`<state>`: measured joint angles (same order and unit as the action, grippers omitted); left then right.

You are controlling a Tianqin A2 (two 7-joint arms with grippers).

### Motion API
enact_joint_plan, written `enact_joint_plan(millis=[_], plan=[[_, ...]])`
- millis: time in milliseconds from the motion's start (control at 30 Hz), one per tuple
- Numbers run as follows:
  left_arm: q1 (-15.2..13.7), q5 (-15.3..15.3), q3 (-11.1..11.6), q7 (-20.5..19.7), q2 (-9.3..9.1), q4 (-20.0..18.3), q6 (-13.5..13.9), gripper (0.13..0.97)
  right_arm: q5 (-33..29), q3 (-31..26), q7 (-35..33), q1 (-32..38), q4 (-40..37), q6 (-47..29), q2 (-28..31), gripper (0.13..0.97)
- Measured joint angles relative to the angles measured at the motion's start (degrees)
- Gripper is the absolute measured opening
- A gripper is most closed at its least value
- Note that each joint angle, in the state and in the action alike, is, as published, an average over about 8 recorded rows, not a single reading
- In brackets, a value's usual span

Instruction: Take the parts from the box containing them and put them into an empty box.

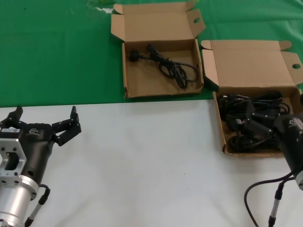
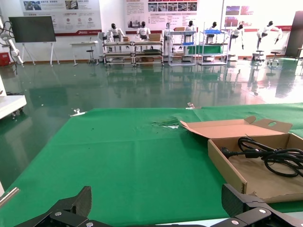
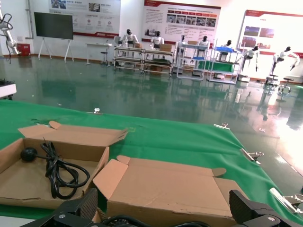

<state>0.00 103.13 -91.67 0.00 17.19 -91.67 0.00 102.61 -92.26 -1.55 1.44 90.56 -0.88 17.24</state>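
right gripper [image 1: 258, 126], black and chunky, is over the full box at the right edge of the table, its fingers spread wide in its own wrist camera, nothing caught between them as far as i can see. the black glossy power cords [image 1: 251, 120], coiled in loose bundles with fat plugs, lie right under and just ahead of it, a tangle filling the shallow brown cardboard box with the flat plain lid [image 1: 251, 64]. so the cords are below the gripper, beyond touching distance, and this arm is by far the nearer one.

left gripper [image 1: 45, 124] sits parked raised at the table's near left corner over the white cloth [image 1: 142, 165], fingers splayed open, holding nothing, well apart from both boxes.

the target, the other brown cardboard box with the folded tuck strip on its lid [image 1: 137, 87], sits on the green cloth [image 1: 57, 52], farther back and to the left of the full one. one cord [image 1: 170, 66] already lies in it, stretched diagonally, plug toward the far left corner.

my read: the grab comes first, straight down, then a carry back and leftward across the gap.
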Motion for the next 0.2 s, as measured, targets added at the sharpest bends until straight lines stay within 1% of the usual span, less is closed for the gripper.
enact_joint_plan(millis=[200], plan=[[0.0,0.0,0.0,0.0,0.0,0.0,0.0,0.966,0.0,0.0,0.0,0.0,0.0,0.0,0.0,0.966]])
